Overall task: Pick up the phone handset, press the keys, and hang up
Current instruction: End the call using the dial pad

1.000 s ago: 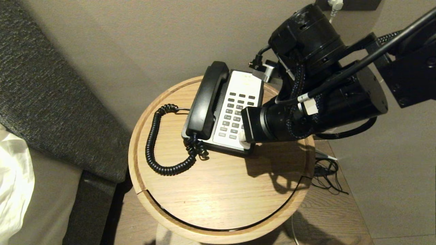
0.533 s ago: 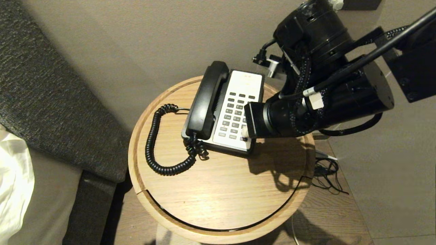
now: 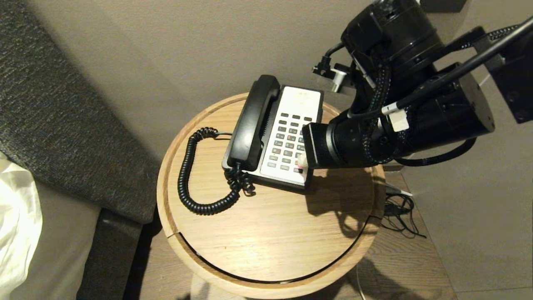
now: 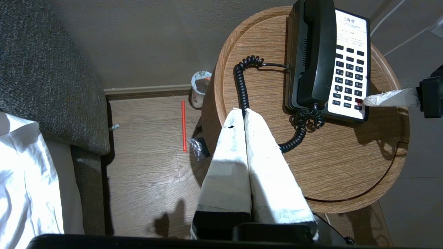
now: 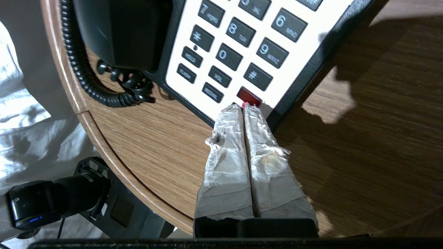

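Telephone base (image 3: pixel 291 137), a flat black-and-white plastic unit, sits toward the wall-side part of a round light-wood side table (image 3: pixel 266 233) with a raised rim, and serves here as the landmark. The phone handset (image 3: pixel 252 123), a long curved glossy black plastic receiver, lies in the cradle along the base's left side, with its black coiled cord (image 3: pixel 195 175) looping out over the tabletop beside the base and curling back to the handset's near end. On the base's white faceplate the keys (image 3: pixel 289 141), small dark grey rectangular buttons in rows of three, run down toward the near edge, where one red button (image 5: pixel 248 96) sits at the near right corner. The right gripper (image 5: pixel 244 108), its two fingers wrapped in pale tape, reaches in from the base's right side with the jaws pressed tightly together and nothing between them; its tips lie at the red button, and actual contact cannot be told for certain. The left gripper (image 4: pixel 242 113) hangs over the table edge on the side of the base where the cord loops, well apart from the handset, its pale wrapped jaws likewise clenched together and empty. On the wooden floor beyond that side of the table lie a thin red stick (image 4: pixel 183 126) and a small paper cup (image 4: pixel 200 88).
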Tool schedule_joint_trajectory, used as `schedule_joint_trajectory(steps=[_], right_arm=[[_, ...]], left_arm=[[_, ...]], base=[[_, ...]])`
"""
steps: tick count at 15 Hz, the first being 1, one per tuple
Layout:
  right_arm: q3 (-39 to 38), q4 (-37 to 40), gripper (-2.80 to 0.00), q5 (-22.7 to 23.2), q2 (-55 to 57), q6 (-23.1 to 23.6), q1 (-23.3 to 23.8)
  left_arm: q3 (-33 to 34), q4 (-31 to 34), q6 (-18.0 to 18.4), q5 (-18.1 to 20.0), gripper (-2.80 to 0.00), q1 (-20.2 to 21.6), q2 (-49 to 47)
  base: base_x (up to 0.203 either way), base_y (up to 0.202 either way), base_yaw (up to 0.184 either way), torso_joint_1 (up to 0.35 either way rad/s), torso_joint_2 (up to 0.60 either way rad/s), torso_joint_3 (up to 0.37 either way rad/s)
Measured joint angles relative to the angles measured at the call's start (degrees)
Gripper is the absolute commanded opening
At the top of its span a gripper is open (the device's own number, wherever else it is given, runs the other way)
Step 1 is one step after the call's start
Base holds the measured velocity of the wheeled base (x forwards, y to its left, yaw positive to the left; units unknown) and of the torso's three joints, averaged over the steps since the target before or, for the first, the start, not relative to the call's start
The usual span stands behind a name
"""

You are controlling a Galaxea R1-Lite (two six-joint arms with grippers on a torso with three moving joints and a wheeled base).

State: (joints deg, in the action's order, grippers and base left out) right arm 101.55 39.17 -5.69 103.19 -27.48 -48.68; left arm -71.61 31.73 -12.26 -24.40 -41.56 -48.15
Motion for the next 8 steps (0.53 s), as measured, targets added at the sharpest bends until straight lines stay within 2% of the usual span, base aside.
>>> schedule_joint_trajectory(steps=[8], right_arm=[[-0.5,-0.1,-2.80,0.0,1.2,-0.2,0.0]], left_arm=[[2.2,-0.1,0.0,0.0,-2.80,0.0,1.0]], base=[[0.000,0.000,0.000,0.000,0.00,0.000]])
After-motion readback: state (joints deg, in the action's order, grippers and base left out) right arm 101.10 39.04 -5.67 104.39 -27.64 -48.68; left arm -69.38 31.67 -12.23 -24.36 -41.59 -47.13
